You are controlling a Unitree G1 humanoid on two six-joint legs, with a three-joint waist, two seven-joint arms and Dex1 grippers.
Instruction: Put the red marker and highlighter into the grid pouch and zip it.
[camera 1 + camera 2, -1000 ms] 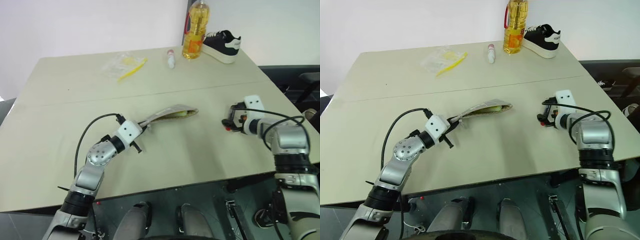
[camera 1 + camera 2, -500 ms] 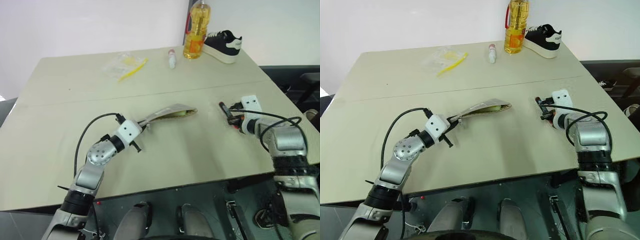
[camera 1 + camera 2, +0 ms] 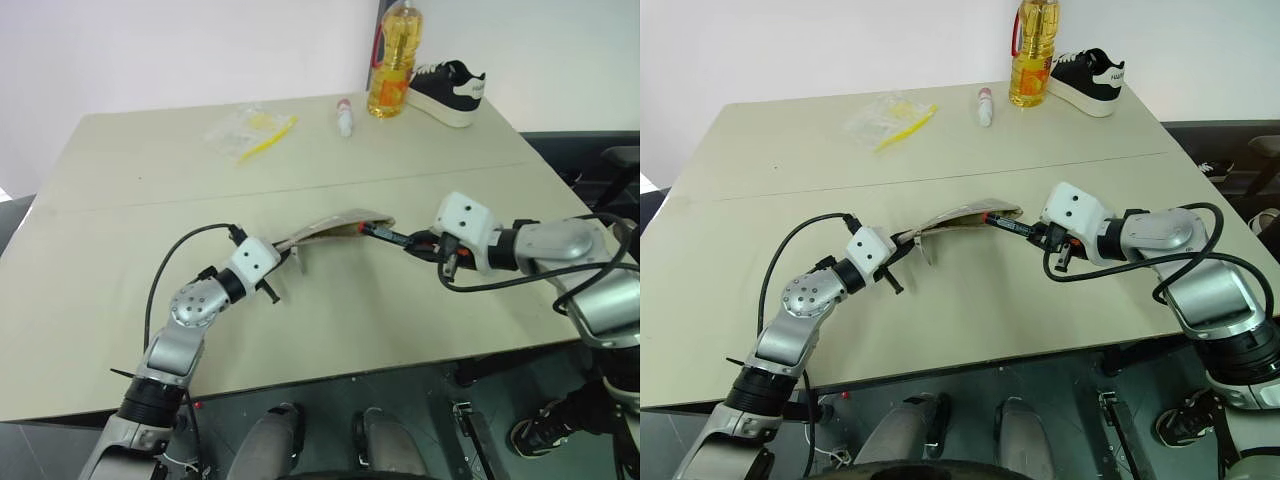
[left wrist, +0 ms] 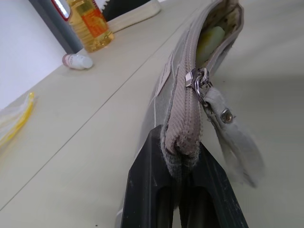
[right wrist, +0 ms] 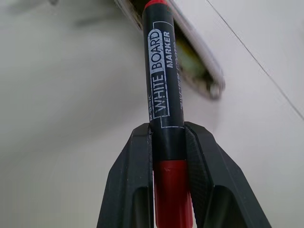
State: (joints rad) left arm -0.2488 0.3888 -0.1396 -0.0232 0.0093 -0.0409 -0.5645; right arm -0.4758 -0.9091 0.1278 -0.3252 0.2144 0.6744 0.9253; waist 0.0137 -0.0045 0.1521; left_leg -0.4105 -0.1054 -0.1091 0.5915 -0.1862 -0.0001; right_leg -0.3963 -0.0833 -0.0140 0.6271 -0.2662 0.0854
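My right hand (image 5: 168,156) is clenched on the red marker (image 5: 164,104), its black barrel pinched between the two fingers just above the red end, the far tip aimed at the open mouth of the grid pouch (image 3: 335,225) near the middle of the frame. My left hand (image 4: 183,178) is shut on the pouch's closed corner, lifting that end off the worktop (image 3: 150,190) so the mouth gapes toward the marker. A pale yellow-green shape shows inside the opening, which I take to be the highlighter (image 4: 209,40), already in.

The marker looks light, rigid and smooth-sided; I judge a grip near the middle of the barrel would be steadier than this one low by the red end, since a slick round body could pivot between the pads if the tip catches on fabric. The pouch is soft and floppy: it sags between my left hand and the worktop, and its mouth will likely fold shut under any push, so I would hold it firm at the seam and slide the marker in along the zipper line rather than press down. The zipper pull (image 4: 199,83) with its soft fabric tab hangs just beyond my left fingertips; small and loose, it should be taken at the metal slider for closing.

At the upper edge of the frame sit an oil bottle (image 3: 390,65) and a shoe (image 3: 445,92).
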